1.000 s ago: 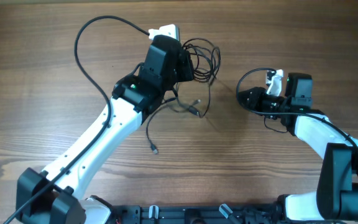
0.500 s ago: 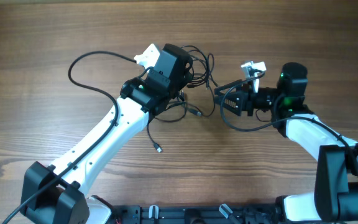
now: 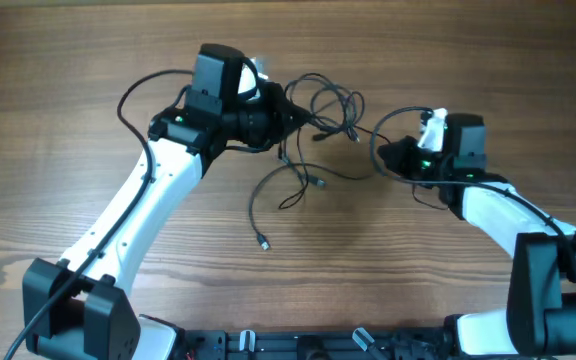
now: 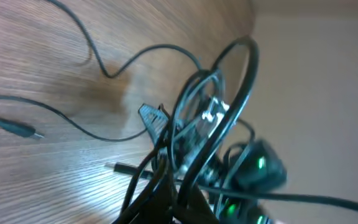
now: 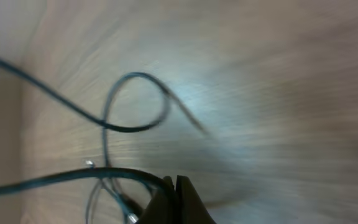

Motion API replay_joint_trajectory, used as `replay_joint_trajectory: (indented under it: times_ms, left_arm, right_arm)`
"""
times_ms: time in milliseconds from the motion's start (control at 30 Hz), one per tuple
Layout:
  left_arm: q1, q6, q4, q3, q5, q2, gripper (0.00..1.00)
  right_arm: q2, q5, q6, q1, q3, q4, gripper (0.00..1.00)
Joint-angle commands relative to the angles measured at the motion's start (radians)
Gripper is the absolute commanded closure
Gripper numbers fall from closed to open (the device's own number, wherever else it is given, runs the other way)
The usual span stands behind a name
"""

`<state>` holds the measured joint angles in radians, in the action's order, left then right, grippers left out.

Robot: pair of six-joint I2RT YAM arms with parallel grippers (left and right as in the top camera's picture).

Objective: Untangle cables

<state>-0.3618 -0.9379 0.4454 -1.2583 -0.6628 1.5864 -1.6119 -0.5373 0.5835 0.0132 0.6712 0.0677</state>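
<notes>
- The left claw (image 3: 286, 108) pinches the cable knot (image 3: 328, 103); the right claw (image 5: 174, 186) pinches one strand (image 5: 61, 177).
- Risk: a hard pull can tighten the knot, or the strand slips out.

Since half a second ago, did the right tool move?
Yes. Judged against the black rail along the bottom of the overhead view, the right tool slid right, pulling back from the tangle of cables.

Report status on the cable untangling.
Left gripper shut on cables. Right gripper shut on one strand. Tangle not yet undone. Nothing in the way.
</notes>
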Motion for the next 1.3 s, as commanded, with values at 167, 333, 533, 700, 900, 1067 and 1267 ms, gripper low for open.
replay_joint_trajectory:
  times_ms: [167, 333, 533, 700, 900, 1067, 1267]
  left_arm:
    - [0.075, 0.198, 0.008, -0.004, 0.017, 0.000, 0.96]
    - [0.089, 0.167, 0.034, -0.004, 0.079, 0.000, 0.96]
    - [-0.038, 0.225, -0.043, -0.004, 0.082, 0.004, 0.96]
    - [-0.088, 0.224, -0.079, -0.004, 0.081, 0.014, 0.96]
    - [-0.135, 0.224, -0.079, -0.004, 0.081, 0.014, 0.96]
    - [-0.197, 0.217, -0.080, -0.004, 0.164, 0.040, 0.96]
    - [-0.168, -0.109, -0.080, -0.004, 0.506, 0.090, 0.93]
  right_arm:
    - [-0.001, 0.074, -0.084, -0.219, 0.001, -0.073, 0.96]
    - [-0.001, 0.009, -0.083, -0.321, 0.001, -0.083, 0.71]
    - [-0.001, -0.758, -0.217, -0.265, 0.001, 0.214, 0.04]
    - [-0.001, -0.821, -0.180, -0.170, 0.001, 0.313, 0.15]
    - [-0.001, -0.692, 0.050, -0.054, 0.001, 0.463, 0.35]
    - [-0.001, -0.687, 0.153, -0.005, 0.001, 0.568, 0.92]
    - [-0.001, -0.846, 0.095, 0.010, 0.001, 0.566, 0.96]
